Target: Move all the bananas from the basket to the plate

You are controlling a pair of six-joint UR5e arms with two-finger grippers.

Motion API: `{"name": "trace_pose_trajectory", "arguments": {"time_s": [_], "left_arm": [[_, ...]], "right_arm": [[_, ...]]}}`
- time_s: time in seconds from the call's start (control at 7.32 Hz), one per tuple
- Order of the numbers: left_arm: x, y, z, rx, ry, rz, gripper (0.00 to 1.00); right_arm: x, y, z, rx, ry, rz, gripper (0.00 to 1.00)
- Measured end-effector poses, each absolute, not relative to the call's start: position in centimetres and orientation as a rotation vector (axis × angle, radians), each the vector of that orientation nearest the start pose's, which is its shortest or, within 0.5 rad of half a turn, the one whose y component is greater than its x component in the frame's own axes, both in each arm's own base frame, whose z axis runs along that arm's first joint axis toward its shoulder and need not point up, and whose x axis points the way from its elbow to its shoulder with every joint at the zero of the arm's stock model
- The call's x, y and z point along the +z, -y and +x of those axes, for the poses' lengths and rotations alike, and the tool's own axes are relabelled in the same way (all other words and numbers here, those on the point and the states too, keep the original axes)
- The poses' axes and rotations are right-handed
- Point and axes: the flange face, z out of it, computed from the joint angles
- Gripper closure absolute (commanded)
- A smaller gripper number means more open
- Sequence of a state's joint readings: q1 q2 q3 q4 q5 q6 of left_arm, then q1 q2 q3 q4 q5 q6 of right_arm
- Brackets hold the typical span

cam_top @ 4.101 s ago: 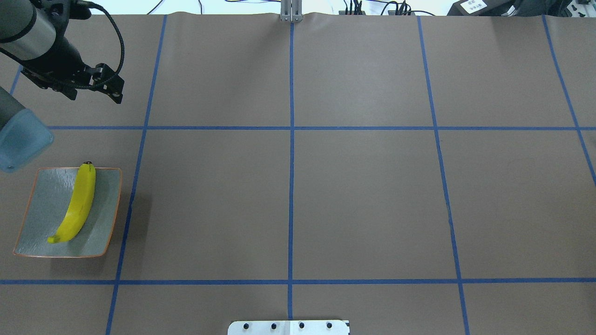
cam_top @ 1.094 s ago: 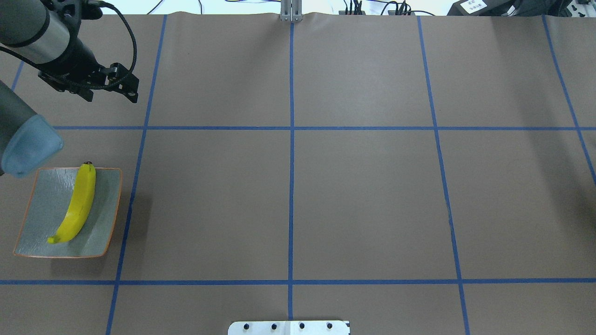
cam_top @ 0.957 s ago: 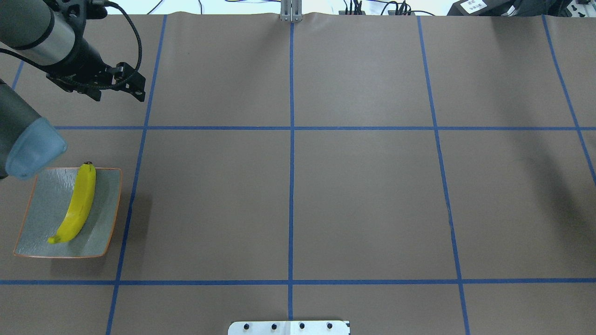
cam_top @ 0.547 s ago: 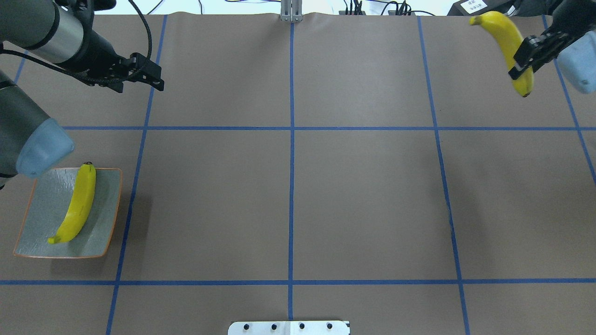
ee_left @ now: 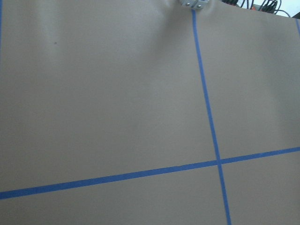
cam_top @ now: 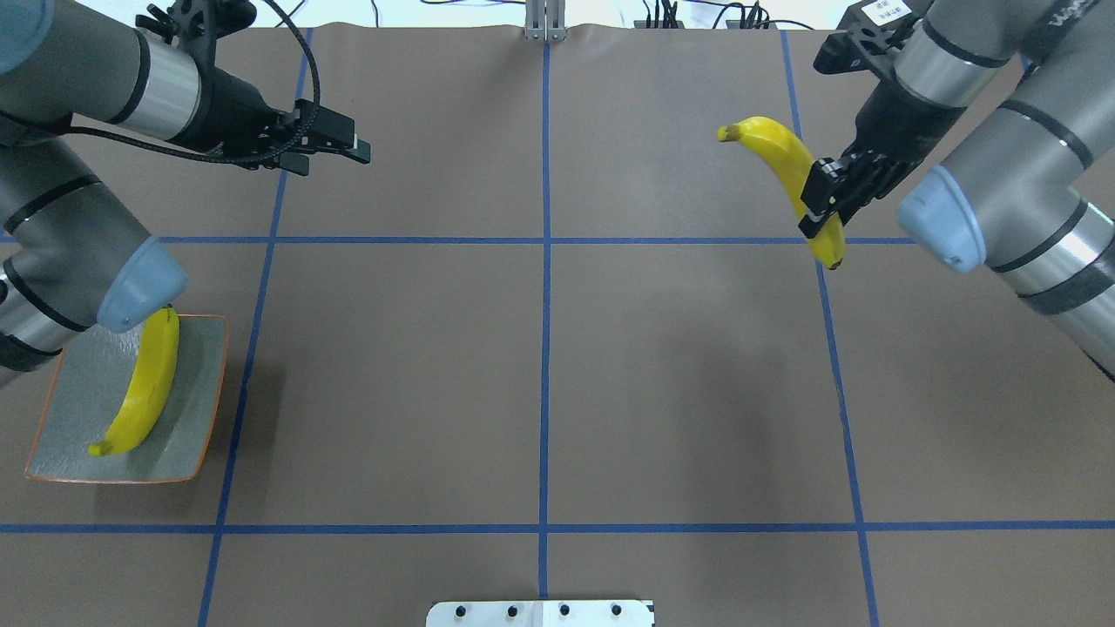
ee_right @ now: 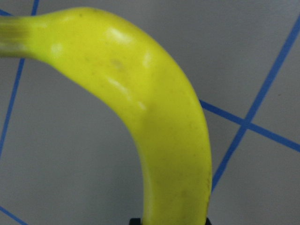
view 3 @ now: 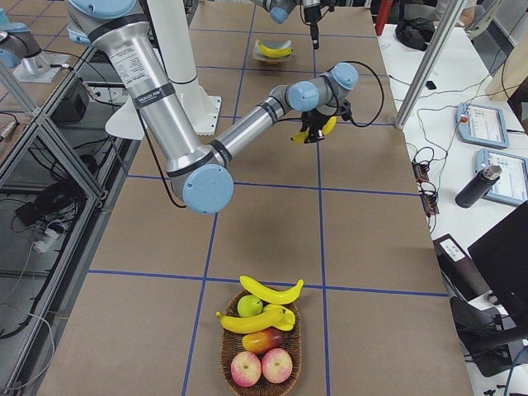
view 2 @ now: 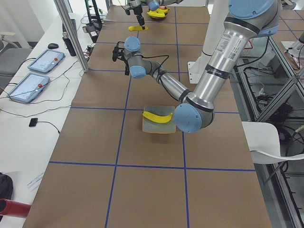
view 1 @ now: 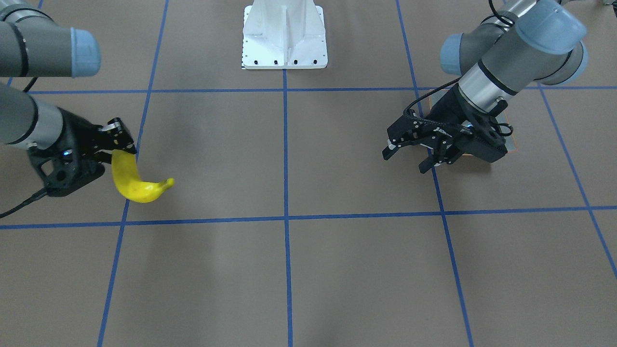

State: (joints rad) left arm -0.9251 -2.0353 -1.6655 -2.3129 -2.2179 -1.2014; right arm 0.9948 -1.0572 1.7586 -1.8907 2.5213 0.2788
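Note:
My right gripper (cam_top: 819,207) is shut on a yellow banana (cam_top: 781,159) and holds it in the air over the far right of the table; it also shows in the front view as the gripper (view 1: 114,146) and banana (view 1: 137,187). The right wrist view is filled by that banana (ee_right: 159,131). Another banana (cam_top: 146,383) lies on the plate (cam_top: 78,418) at the near left. My left gripper (cam_top: 359,150) hovers open and empty at the far left, its fingers (view 1: 388,151) apart. The basket (view 3: 224,353) holds two bananas (view 3: 271,291) among other fruit.
Blue tape lines divide the brown table cover into squares. The robot's white base plate (cam_top: 540,612) sits at the near edge. The basket also holds apples (view 3: 276,363). Beyond the far edge stand a metal post (cam_top: 544,22) and cables.
My right arm has carried the banana left and nearer, toward the table's middle. My left gripper has moved right along the far side. The banana on the plate has not moved.

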Motion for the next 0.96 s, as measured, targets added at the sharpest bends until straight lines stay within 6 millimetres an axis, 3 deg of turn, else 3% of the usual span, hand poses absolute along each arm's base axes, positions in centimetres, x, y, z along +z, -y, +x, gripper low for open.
{"name": "trace_pose_trajectory", "arguments": {"time_s": [0.27, 0.55, 0.96], "left_arm": [[25.9, 53.8, 33.8, -0.085, -1.434, 0.343, 0.00], [25.0, 51.8, 36.1, -0.138, -1.543, 0.384, 0.00], [23.8, 48.5, 38.8, -0.185, -1.693, 0.383, 0.00]], "right_arm": [[25.3, 52.6, -34.7, -0.346, 1.051, -0.142, 1.00], [23.8, 51.5, -39.0, -0.262, 1.115, -0.169, 1.00], [22.2, 50.8, -41.8, -0.211, 1.171, -0.189, 1.00]]}}
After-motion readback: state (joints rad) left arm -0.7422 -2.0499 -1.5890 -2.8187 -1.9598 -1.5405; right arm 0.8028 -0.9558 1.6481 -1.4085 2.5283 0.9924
